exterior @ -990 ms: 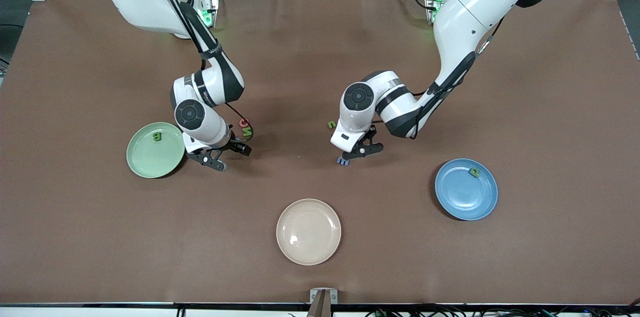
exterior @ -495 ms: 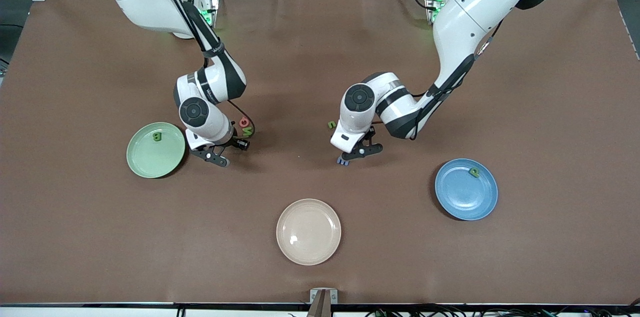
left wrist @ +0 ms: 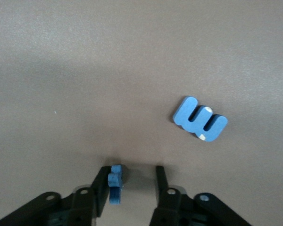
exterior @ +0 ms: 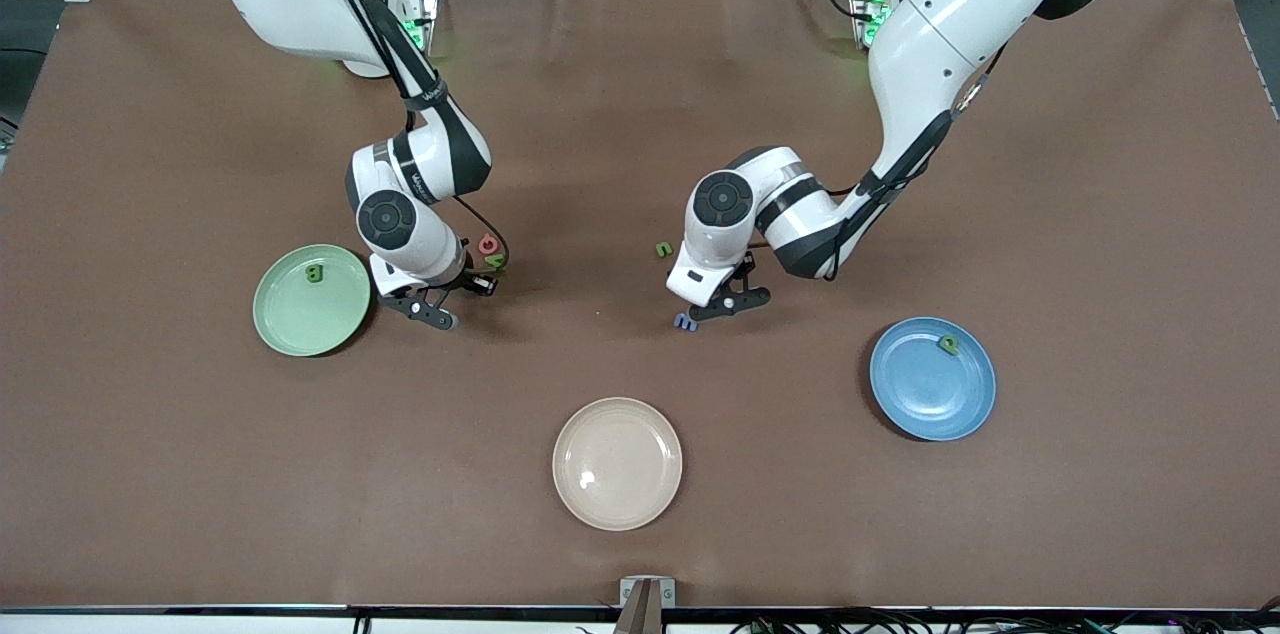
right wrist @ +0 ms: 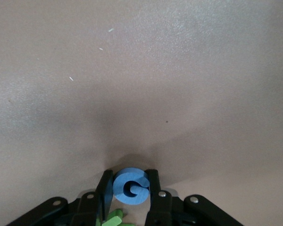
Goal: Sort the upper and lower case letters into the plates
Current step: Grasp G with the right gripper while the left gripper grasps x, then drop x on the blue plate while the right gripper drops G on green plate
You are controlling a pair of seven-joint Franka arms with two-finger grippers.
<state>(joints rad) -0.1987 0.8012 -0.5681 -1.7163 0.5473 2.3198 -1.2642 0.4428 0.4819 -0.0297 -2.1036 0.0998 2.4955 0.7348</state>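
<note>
The light green plate (exterior: 300, 324) holds a dark green letter (exterior: 314, 273). The blue plate (exterior: 925, 394) holds a green letter (exterior: 947, 345). My right gripper (exterior: 447, 299) is beside the green plate, low over the table. In the right wrist view it (right wrist: 129, 176) is shut on a blue letter G (right wrist: 130, 187). My left gripper (exterior: 728, 299) is near the table's middle. In the left wrist view it (left wrist: 132, 172) is open, with a small blue letter (left wrist: 115, 184) on edge against one finger. A blue letter like an m (left wrist: 200, 118) lies flat ahead of it and also shows in the front view (exterior: 685, 321).
A red letter (exterior: 488, 244) and a green letter (exterior: 495, 261) lie beside the right gripper; a green letter (right wrist: 114, 219) shows under its fingers. A small yellow-green letter (exterior: 662, 249) lies by the left wrist. A cream plate (exterior: 617, 499) sits nearest the front camera.
My right gripper has shifted slightly away from the front camera. My left gripper has shifted slightly toward the left arm's end. The letters on the table have stayed put.
</note>
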